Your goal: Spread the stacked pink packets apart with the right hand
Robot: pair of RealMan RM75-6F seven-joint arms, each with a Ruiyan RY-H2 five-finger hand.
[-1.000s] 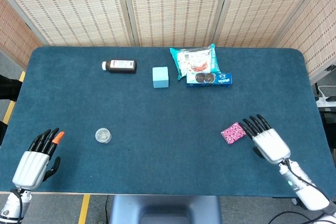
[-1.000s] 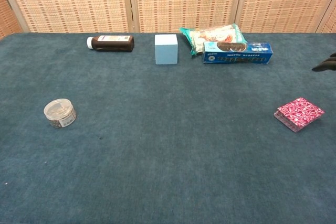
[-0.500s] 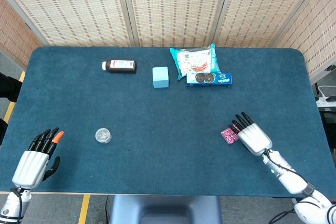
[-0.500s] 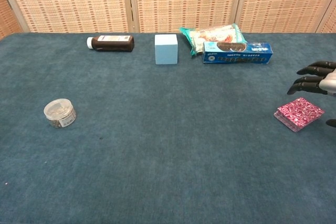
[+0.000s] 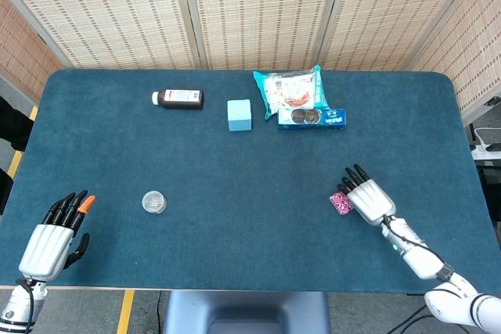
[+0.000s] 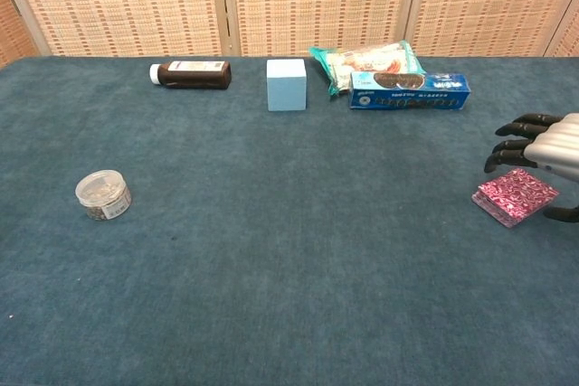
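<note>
The stacked pink packets [image 6: 514, 194] lie on the blue cloth at the right side of the table, still one on top of the other. In the head view the pink packets [image 5: 340, 204] are partly covered by my right hand [image 5: 366, 197]. That right hand [image 6: 541, 145] hovers just over the stack's far right part, fingers spread and holding nothing; whether it touches the top packet is unclear. My left hand [image 5: 53, 242] rests open near the front left corner, far from the packets.
Along the back of the table stand a brown bottle [image 5: 178, 98], a light blue cube [image 5: 239, 114], a snack bag [image 5: 290, 89] and a blue cookie box [image 5: 311, 118]. A small clear jar [image 5: 154, 202] sits at the front left.
My right hand has moved leftward from beside the packets until it is over them. The stack and the left hand have not moved.
</note>
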